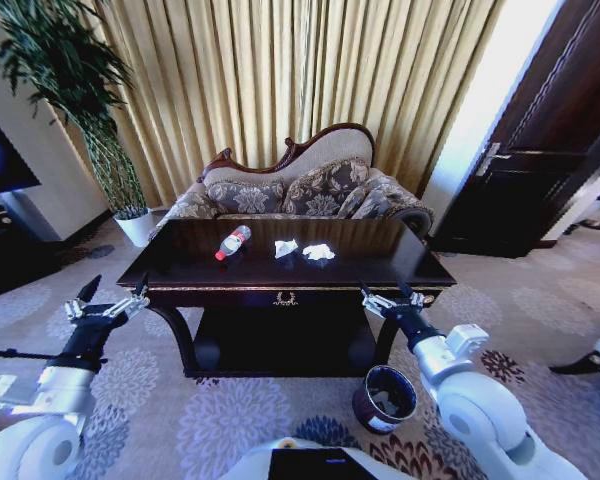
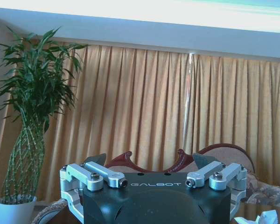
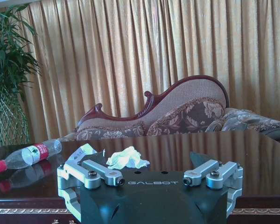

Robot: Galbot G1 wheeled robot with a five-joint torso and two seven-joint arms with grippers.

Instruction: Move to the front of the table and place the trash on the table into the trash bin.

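On the dark glossy wooden table (image 1: 380, 262) lie a clear plastic bottle with red label (image 1: 233, 242) and two crumpled white paper wads (image 1: 303, 250). Both empty grippers, left (image 1: 108, 297) and right (image 1: 387, 297), hover with fingers spread at its front corners; the dark round bin (image 1: 384, 398) stands on the carpet below the right gripper.

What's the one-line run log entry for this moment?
base: facing table | left gripper: open, off table's left corner | right gripper: open, at right front corner | bottle, two paper wads: on table | trash bin: floor, front right
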